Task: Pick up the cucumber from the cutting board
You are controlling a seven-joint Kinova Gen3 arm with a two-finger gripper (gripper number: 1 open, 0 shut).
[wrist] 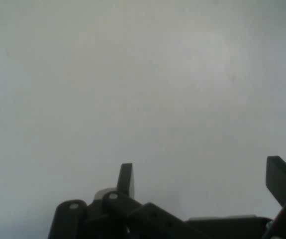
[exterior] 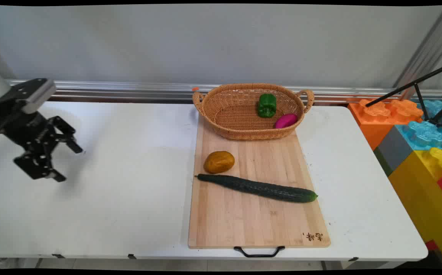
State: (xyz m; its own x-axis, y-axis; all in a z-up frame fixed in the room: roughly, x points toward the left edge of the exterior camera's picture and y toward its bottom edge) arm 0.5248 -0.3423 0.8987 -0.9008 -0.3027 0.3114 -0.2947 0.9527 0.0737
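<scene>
My black gripper [exterior: 70, 164] hangs open over the bare left part of the white table [exterior: 129, 160], holding nothing. In the hand view the gripper [wrist: 202, 180] shows two spread fingers with only the white tabletop [wrist: 143, 99] beyond them. Far to its right lies a wooden cutting board [exterior: 257, 217] with a long dark green cucumber [exterior: 257, 188] across it and a brownish-yellow potato [exterior: 219, 162] just above the cucumber's left end. A wicker basket [exterior: 225, 122] stands on the board's far end, holding a green bell pepper [exterior: 267, 105] and a magenta oval object [exterior: 286, 120].
Large coloured toy blocks [exterior: 416, 133] in orange, blue, grey and yellow stand off the table's right edge, with a black tripod leg [exterior: 408, 86] above them. A metal rail [exterior: 129, 89] runs along the wall behind the table. The board's black handle [exterior: 259, 252] overhangs the near edge.
</scene>
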